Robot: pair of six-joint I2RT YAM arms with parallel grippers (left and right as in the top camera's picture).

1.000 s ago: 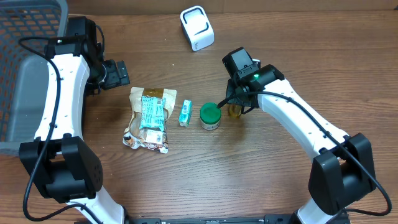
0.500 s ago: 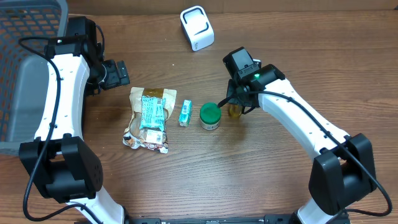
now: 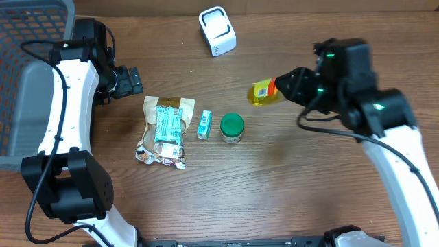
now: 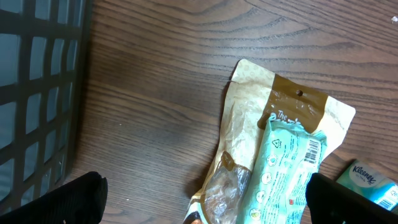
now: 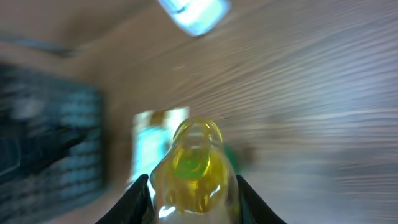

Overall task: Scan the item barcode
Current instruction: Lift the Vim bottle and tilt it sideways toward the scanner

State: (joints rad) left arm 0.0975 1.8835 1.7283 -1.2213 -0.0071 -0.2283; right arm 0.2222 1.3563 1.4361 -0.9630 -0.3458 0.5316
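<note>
Two grippers show, and only one has anything in it. The right gripper [image 3: 281, 87] pinches a yellow bottle [image 3: 263, 92] by its red-banded end and holds it on its side, off the wooden table [image 3: 288, 192] — to the right of the white barcode scanner [image 3: 217, 30] and well apart from it. In the right wrist view (badly blurred) the bottle [image 5: 193, 165] sits between the two fingers [image 5: 138, 198]. The left gripper [image 3: 129, 81] is spread wide and empty, between the black basket [image 3: 27, 41] and a brown pouch [image 3: 171, 103] that has a teal packet [image 3: 167, 123] lying on it. Beside the pouch lies a small Kleenex pack [image 3: 204, 125], then a green-lidded jar [image 3: 232, 127] — upright, and well apart from the held bottle in the overhead view.
</note>
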